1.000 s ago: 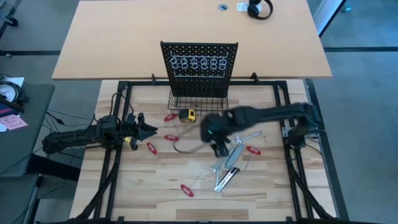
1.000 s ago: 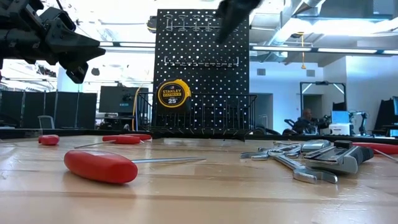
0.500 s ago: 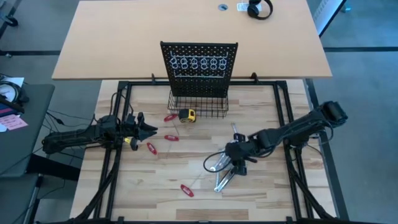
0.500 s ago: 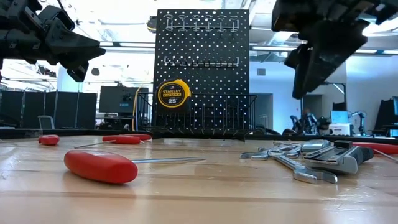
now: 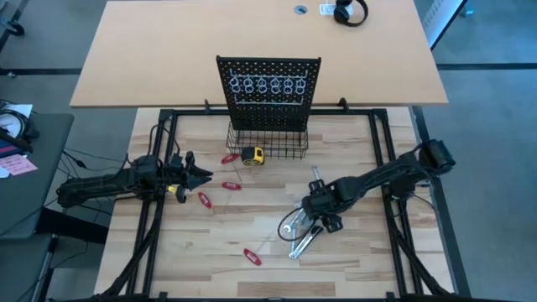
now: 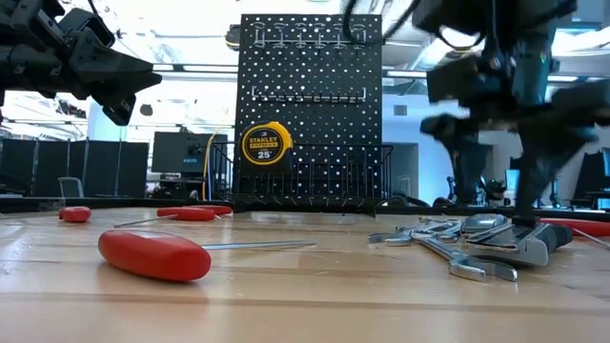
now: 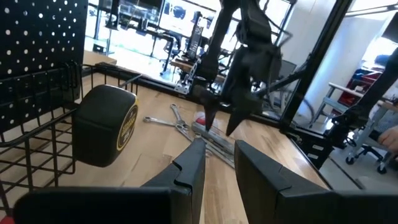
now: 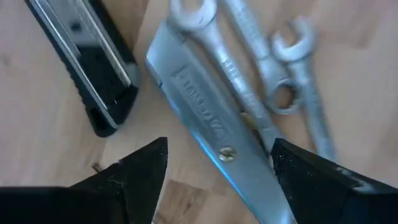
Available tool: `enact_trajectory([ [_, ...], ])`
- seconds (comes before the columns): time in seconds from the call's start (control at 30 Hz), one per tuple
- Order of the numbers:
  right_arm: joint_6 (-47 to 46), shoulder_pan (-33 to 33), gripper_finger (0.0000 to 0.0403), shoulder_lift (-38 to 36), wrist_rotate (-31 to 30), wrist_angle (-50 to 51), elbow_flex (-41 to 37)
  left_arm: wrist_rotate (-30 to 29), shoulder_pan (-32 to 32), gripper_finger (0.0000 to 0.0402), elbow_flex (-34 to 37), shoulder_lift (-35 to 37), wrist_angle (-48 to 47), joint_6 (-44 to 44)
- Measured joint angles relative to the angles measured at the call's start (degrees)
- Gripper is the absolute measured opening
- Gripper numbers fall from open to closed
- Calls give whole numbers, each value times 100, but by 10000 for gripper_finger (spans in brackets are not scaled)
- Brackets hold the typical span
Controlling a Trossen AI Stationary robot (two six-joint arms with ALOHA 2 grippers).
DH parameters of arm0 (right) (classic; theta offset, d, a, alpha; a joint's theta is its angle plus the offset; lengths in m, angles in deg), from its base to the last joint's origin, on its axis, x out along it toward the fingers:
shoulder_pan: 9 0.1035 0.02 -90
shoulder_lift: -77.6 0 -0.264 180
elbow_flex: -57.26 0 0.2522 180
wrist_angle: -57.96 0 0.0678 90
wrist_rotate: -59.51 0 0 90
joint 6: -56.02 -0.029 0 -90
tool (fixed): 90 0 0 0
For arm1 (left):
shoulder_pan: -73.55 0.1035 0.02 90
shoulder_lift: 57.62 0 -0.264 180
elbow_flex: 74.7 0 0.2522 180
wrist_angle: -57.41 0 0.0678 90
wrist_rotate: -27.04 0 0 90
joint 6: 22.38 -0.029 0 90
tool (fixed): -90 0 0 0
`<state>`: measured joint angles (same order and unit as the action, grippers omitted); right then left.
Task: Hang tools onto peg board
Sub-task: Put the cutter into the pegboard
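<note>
The black peg board (image 5: 268, 84) stands upright at the table's far side, with a wire basket (image 5: 267, 141) at its foot. Red-handled tools (image 5: 204, 200) lie scattered on the wood. A heap of silver tools (image 5: 295, 235) lies right of centre: a silver utility knife (image 8: 199, 93), wrenches (image 8: 255, 62) and a black-and-silver cutter (image 8: 93, 68). My right gripper (image 5: 315, 220) points down over this heap, open. Its fingers (image 8: 146, 168) stand on either side of the knife without touching it. My left gripper (image 5: 201, 174) waits level at the table's left, a narrow gap between its fingers.
A yellow-and-black tape measure (image 5: 252, 155) hangs on the front of the basket. One more wrench (image 5: 317, 178) lies apart, beyond the heap. A red-handled tool (image 5: 252, 257) lies near the front edge. Black frame rails (image 5: 394, 210) run along both sides of the table.
My right gripper has come down from in front of the peg board, toward the table's near right, until it stands just over the heap of silver tools. It has tipped to point more steeply down, and its fingers stand wider apart now.
</note>
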<state>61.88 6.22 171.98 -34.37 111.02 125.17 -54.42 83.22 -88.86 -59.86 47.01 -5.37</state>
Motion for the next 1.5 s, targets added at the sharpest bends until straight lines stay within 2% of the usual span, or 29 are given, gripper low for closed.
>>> enact_trajectory([
  [0.27, -65, 4, 257, 466, -2, 41, 18, 0, 2, 76, 0, 0, -4, 11],
  [0.53, -514, 9, 136, 446, 42, 114, 22, 0, 0, 76, 0, 1, -1, 13],
  [0.67, -852, 7, 134, 437, 16, 386, 220, 0, 0, 76, 0, 2, -1, 13],
  [0.9, -833, -53, 134, 432, -128, 1112, 1258, 1, 0, 76, 0, 1, -1, 27],
  [1.0, -615, -202, 134, 345, -550, 1049, 1636, 0, 0, 76, 0, 0, -1, 70],
  [1.1, -208, -446, 134, -13, -1176, 620, 1639, 0, 0, 76, 0, 1, -2, 79],
  [1.23, 360, -917, 134, -729, -1570, -656, 1291, 0, 0, 76, 0, 0, -3, 81],
  [1.33, 817, -1370, 134, -1137, -1546, -2086, 912, 0, 1, 76, 0, 0, -3, 81],
  [1.4, 1024, -1725, 134, -1247, -1305, -2814, 690, 0, 1, 76, 0, 2, 1, 81],
  [1.5, 1112, -2233, 134, -1197, -787, -3182, 514, 0, 2, 76, 0, 2, -4, 81],
])
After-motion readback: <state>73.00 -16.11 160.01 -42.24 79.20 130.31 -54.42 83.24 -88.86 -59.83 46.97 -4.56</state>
